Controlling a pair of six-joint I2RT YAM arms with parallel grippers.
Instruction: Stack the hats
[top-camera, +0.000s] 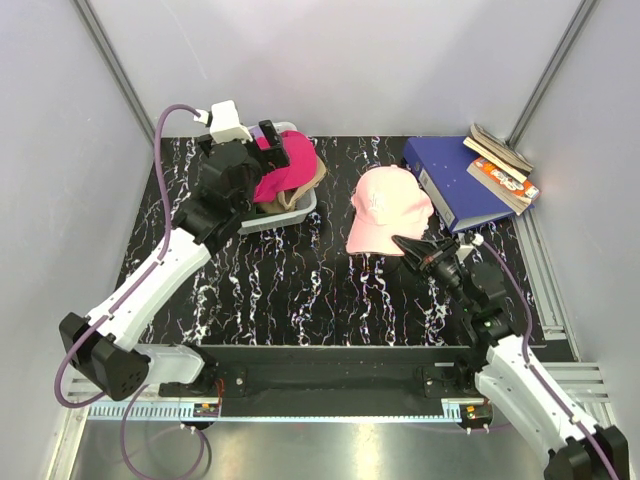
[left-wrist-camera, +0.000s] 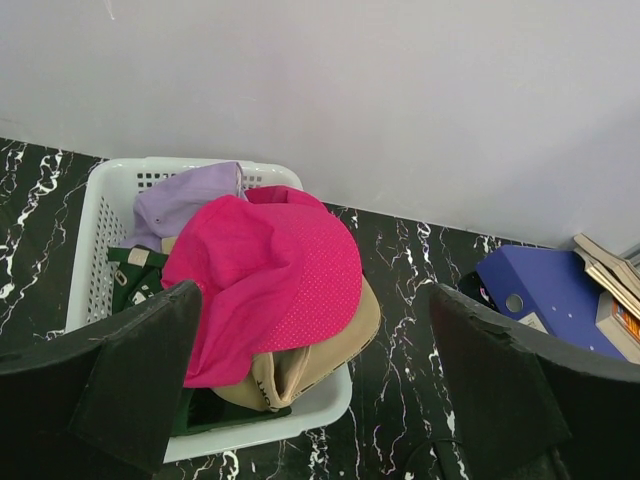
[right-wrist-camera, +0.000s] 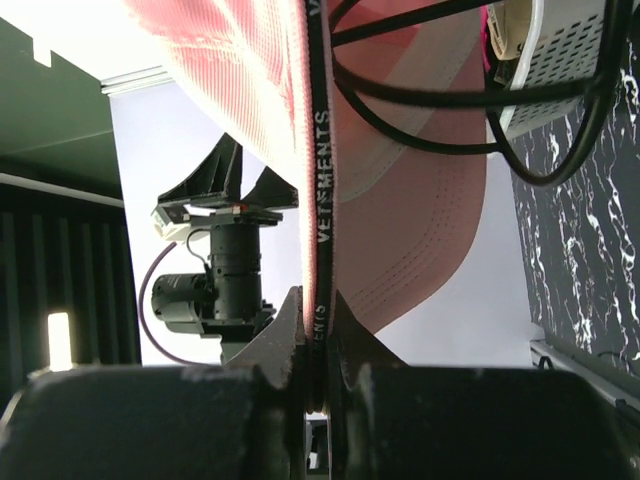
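Note:
A light pink cap (top-camera: 385, 207) is at the table's middle right, its edge pinched in my right gripper (top-camera: 408, 247), which is shut on it; the right wrist view shows the cap's band (right-wrist-camera: 318, 170) clamped between the fingertips and the cap lifted. A magenta cap (left-wrist-camera: 270, 275) lies on top of a tan cap (left-wrist-camera: 300, 365), a lavender cap (left-wrist-camera: 185, 197) and a dark green cap (left-wrist-camera: 135, 280) in the grey basket (left-wrist-camera: 95, 250). My left gripper (top-camera: 262, 135) is open and empty above the basket's near side.
A blue binder (top-camera: 455, 180) and a few books (top-camera: 503, 165) lie at the back right corner. The basket (top-camera: 300, 212) stands at the back left. Walls close in on three sides.

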